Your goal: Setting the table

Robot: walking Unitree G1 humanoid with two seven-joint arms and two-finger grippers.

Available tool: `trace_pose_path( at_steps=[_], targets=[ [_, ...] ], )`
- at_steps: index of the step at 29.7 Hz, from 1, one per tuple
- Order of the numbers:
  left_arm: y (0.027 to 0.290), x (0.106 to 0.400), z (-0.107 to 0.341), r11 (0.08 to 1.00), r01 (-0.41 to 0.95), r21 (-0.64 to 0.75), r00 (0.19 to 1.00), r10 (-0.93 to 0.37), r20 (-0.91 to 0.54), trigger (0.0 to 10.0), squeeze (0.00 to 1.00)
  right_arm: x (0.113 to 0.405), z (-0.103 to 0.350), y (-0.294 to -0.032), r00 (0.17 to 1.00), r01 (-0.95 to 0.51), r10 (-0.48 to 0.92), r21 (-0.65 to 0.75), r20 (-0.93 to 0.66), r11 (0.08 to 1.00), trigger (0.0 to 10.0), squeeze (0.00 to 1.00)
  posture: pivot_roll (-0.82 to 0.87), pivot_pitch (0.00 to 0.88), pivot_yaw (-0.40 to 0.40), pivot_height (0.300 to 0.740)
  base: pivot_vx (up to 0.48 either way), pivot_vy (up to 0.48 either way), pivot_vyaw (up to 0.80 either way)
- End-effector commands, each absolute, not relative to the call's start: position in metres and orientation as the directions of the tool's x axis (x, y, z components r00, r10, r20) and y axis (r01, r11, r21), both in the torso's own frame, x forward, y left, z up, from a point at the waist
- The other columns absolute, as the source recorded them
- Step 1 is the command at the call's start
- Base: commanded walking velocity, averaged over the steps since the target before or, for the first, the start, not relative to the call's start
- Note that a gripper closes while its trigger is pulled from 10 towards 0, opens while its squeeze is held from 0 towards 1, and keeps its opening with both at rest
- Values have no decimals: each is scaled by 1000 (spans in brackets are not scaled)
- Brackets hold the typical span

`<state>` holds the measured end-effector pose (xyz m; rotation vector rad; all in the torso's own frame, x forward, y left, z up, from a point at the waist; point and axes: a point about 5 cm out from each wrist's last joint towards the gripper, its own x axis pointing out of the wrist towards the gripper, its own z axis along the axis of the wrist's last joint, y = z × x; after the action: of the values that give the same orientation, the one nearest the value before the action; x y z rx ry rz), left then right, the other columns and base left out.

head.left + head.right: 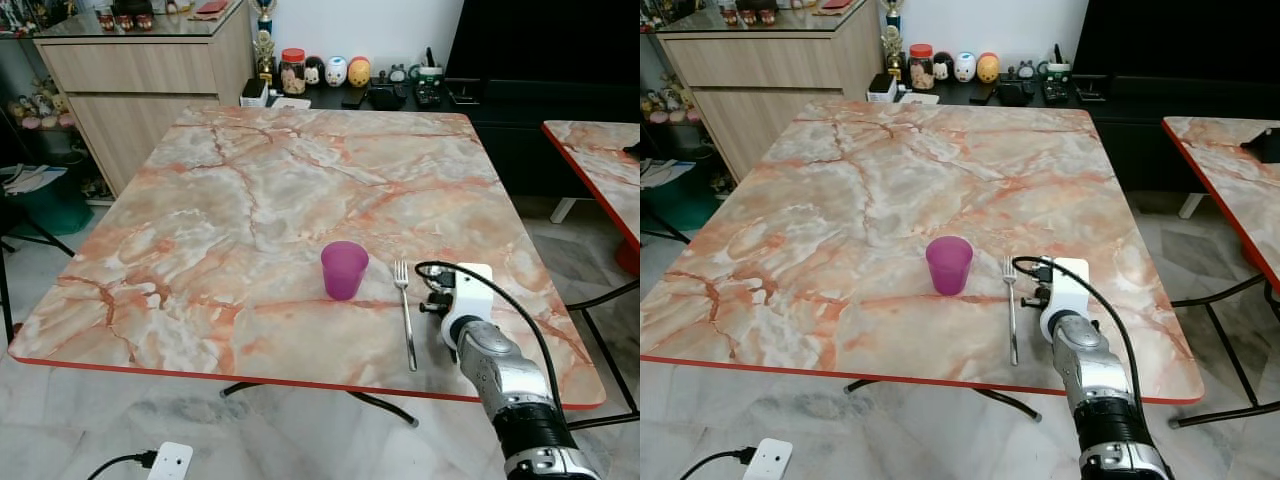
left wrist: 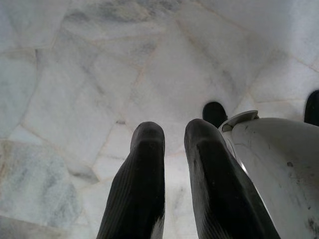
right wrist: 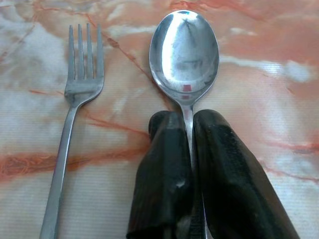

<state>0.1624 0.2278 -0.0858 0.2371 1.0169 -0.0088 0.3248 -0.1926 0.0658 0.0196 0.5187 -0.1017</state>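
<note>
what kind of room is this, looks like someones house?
Probably a home dining or living area. A marble-patterned table holds a purple cup and a fork; the right tool holds a spoon beside the fork. Behind stand a wooden sideboard and a dark cabinet with figurines.

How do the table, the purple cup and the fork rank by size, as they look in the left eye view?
1. Table, by far the largest.
2. Fork, longer than the cup is tall, but very thin.
3. Purple cup, shorter yet bulkier, so second and third place are unsure.
</note>
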Motion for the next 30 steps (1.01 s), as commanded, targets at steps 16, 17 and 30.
trace_pose_path(
  at_steps=[16, 17, 30],
  targets=[
    [230, 157, -88, 972, 120, 202, 515, 112, -850, 10000, 0, 310, 74, -221, 868, 244, -284, -148, -408, 959, 8824, 0, 19, 0, -17, 740, 0, 0, 0],
    [230, 158, -87, 972, 120, 202, 516, 112, -849, 10000, 0, 308, 76, -222, 873, 247, -288, -153, -393, 957, 10000, 0, 19, 0, -16, 740, 0, 0, 0],
    [230, 159, -87, 970, 131, 205, 522, 108, -846, 10000, 0, 295, 130, -216, 971, 233, -237, -104, -27, 967, 10000, 0, -7, 0, -3, 740, 0, 0, 0]
  ],
)
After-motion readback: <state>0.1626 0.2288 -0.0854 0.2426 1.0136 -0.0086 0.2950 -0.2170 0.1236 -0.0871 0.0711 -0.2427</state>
